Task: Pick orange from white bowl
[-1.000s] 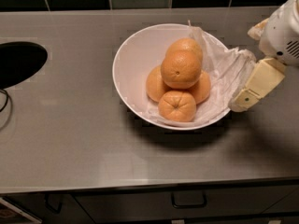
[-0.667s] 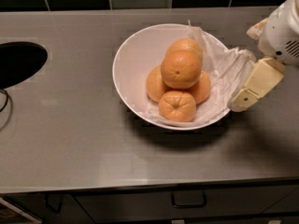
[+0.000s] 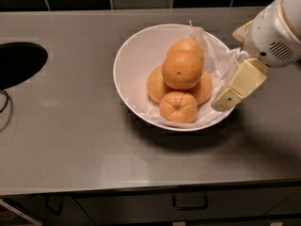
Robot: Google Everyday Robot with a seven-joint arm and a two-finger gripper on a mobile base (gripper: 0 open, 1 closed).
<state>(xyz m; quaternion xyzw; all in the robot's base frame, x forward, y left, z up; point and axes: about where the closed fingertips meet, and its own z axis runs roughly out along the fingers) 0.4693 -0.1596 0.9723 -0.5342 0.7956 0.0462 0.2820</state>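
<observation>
Orange (image 3: 181, 69) topmost in white bowl (image 3: 136, 60), jaws apart at rim

A deep white bowl (image 3: 134, 55) lined with crumpled white paper (image 3: 218, 60) sits on a grey metal worktop (image 3: 70, 140). The largest orange (image 3: 181, 70), marked by a dark stem dot, rests on top of smaller oranges (image 3: 178, 106) inside it. The robot's cream gripper (image 3: 237, 86) hangs at the bowl's right rim, clear of the fruit.
</observation>
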